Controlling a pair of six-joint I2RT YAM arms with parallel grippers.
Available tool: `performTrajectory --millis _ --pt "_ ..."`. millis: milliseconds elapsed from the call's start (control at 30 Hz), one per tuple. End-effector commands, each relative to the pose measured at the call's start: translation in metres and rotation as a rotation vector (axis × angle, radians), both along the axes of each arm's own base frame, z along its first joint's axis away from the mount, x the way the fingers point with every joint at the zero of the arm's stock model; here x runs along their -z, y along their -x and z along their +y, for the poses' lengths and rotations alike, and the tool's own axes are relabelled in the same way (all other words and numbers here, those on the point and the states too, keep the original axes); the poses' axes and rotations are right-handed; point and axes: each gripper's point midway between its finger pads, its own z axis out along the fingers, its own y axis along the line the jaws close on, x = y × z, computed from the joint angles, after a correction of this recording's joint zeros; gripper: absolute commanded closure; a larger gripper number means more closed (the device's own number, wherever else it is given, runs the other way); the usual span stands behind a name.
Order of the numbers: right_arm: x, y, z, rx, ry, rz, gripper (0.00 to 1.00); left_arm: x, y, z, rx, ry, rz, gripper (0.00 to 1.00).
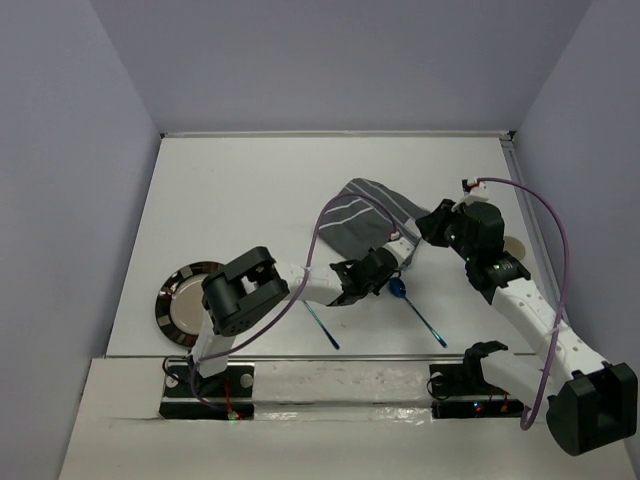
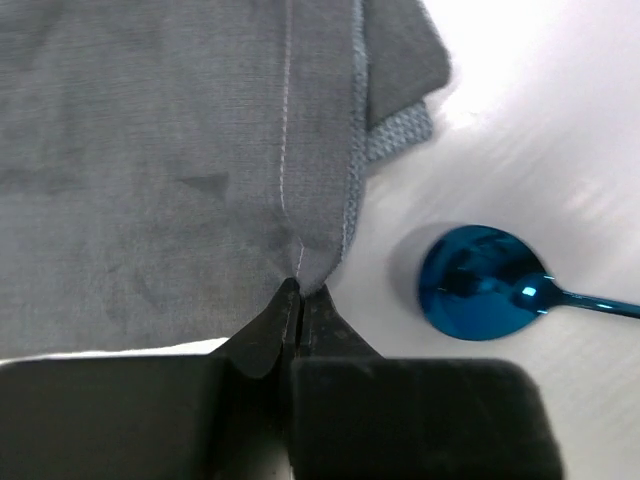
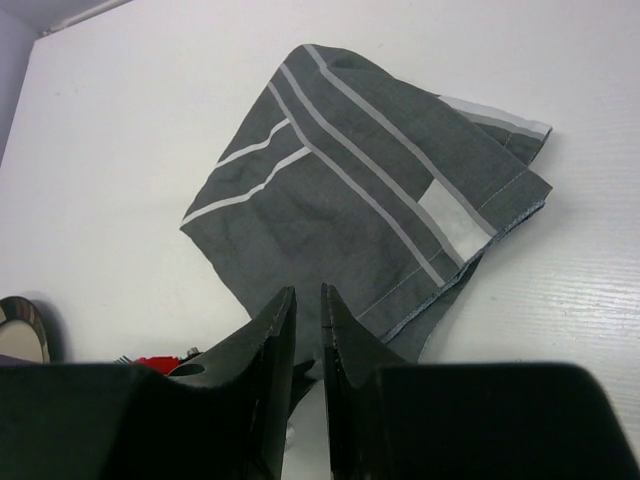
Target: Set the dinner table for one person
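Note:
The dark grey striped placemat [image 1: 365, 212] lies crumpled and folded on the white dinner table [image 1: 240, 200] right of centre. My left gripper [image 1: 408, 243] is shut on the placemat's near edge, and the left wrist view shows the cloth [image 2: 150, 150] pinched between the fingertips of that gripper [image 2: 299, 290]. My right gripper [image 1: 432, 222] hovers over the placemat's right corner. In the right wrist view this gripper [image 3: 308, 295] has its jaws a narrow gap apart and empty, above the cloth [image 3: 340, 200]. A blue spoon [image 1: 399, 289] lies just beside the left gripper, its bowl [image 2: 478, 284] close to the cloth.
A dark-rimmed plate [image 1: 178, 300] sits at the near left of the table and shows at the edge of the right wrist view [image 3: 20, 322]. A second thin blue utensil [image 1: 322, 326] lies near the front edge. A small pale round object [image 1: 516, 247] is partly hidden behind the right arm.

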Motion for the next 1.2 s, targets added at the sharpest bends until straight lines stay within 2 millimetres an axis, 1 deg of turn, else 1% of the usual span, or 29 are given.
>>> performTrajectory --millis 0,33,67,100,133,167,200,233,267,300,367,400,467,500,533,600,633,667,733,800,833,867,900,1000,1033,1067,1100,1133,1167 --pt "-0.010 -0.001 0.000 0.006 -0.005 -0.047 0.78 -0.019 -0.031 0.025 -0.141 -0.004 -0.111 1.00" --pt "-0.009 -0.001 0.000 0.006 -0.003 -0.046 0.78 -0.024 -0.031 0.027 -0.150 0.008 -0.122 1.00" --pt "-0.009 -0.001 0.001 0.002 -0.005 -0.044 0.78 -0.030 -0.039 0.036 -0.189 0.032 -0.127 1.00" --pt "-0.007 -0.002 0.002 -0.003 -0.005 -0.039 0.78 -0.045 -0.044 0.041 -0.214 0.078 -0.139 1.00" --pt "-0.006 -0.003 0.004 -0.014 -0.009 -0.033 0.78 -0.054 -0.050 0.046 -0.238 0.110 -0.141 1.00" --pt "-0.004 -0.003 0.005 -0.018 -0.010 -0.027 0.77 -0.064 -0.061 0.055 -0.283 0.160 -0.139 1.00" --pt "0.000 -0.004 0.006 -0.019 -0.008 -0.015 0.75 -0.077 -0.064 0.063 -0.301 0.200 -0.143 1.00" --pt "0.003 -0.004 0.007 -0.030 -0.002 -0.007 0.74 -0.084 -0.069 0.069 -0.319 0.231 -0.143 1.00" --pt "0.005 -0.005 0.008 -0.037 0.001 -0.001 0.72 -0.102 -0.079 0.076 -0.346 0.305 -0.144 1.00" --pt "0.013 -0.007 0.010 -0.045 0.007 0.023 0.67 -0.104 -0.081 0.084 -0.359 0.328 -0.136 1.00" --pt "0.017 -0.009 0.014 -0.070 0.015 0.038 0.62 -0.114 -0.088 0.090 -0.369 0.398 -0.118 1.00" --pt "0.027 -0.012 0.015 -0.072 0.024 0.067 0.55 -0.124 -0.099 0.102 -0.410 0.457 -0.115 1.00" --pt "0.037 -0.015 0.014 -0.062 0.039 0.095 0.48 -0.135 -0.107 0.112 -0.429 0.518 -0.107 1.00" --pt "0.042 -0.017 0.013 -0.057 0.047 0.110 0.46 -0.148 -0.111 0.117 -0.440 0.560 -0.123 1.00" --pt "0.057 -0.020 0.013 -0.053 0.061 0.150 0.42 -0.151 -0.120 0.130 -0.480 0.586 -0.126 1.00" --pt "0.064 -0.025 0.019 -0.069 0.070 0.183 0.39 -0.161 -0.127 0.140 -0.493 0.631 -0.130 1.00" --pt "0.071 -0.027 0.019 -0.067 0.074 0.202 0.37 -0.169 -0.134 0.150 -0.518 0.664 -0.135 1.00" --pt "0.081 -0.030 0.024 -0.072 0.083 0.232 0.37 -0.177 -0.136 0.152 -0.511 0.691 -0.138 1.00" --pt "0.089 -0.032 0.033 -0.086 0.100 0.254 0.36 -0.183 -0.143 0.162 -0.531 0.719 -0.146 1.00" --pt "0.100 -0.034 0.045 -0.106 0.112 0.283 0.36 -0.188 -0.147 0.163 -0.524 0.741 -0.143 1.00" --pt "0.104 -0.037 0.044 -0.097 0.118 0.293 0.36 -0.189 -0.148 0.162 -0.512 0.754 -0.133 1.00" --pt "0.108 -0.037 0.048 -0.103 0.125 0.300 0.36 -0.194 -0.151 0.163 -0.510 0.767 -0.142 1.00" --pt "0.118 -0.037 0.051 -0.108 0.137 0.324 0.36 -0.198 -0.152 0.163 -0.505 0.773 -0.148 1.00" --pt "0.127 -0.048 0.051 -0.089 0.155 0.341 0.36 -0.206 -0.153 0.162 -0.498 0.779 -0.164 1.00" --pt "0.139 -0.050 0.052 -0.092 0.167 0.370 0.36 -0.208 -0.154 0.165 -0.502 0.781 -0.170 1.00" --pt "0.139 -0.056 0.056 -0.098 0.165 0.369 0.36 -0.211 -0.155 0.166 -0.502 0.785 -0.175 1.00" --pt "0.146 -0.065 0.058 -0.092 0.169 0.365 0.36 -0.217 -0.154 0.167 -0.497 0.793 -0.185 1.00" --pt "0.147 -0.071 0.058 -0.080 0.174 0.360 0.37 -0.221 -0.153 0.166 -0.491 0.797 -0.192 1.00" --pt "0.142 -0.084 0.058 -0.064 0.187 0.333 0.37 -0.228 -0.150 0.168 -0.487 0.806 -0.205 1.00"
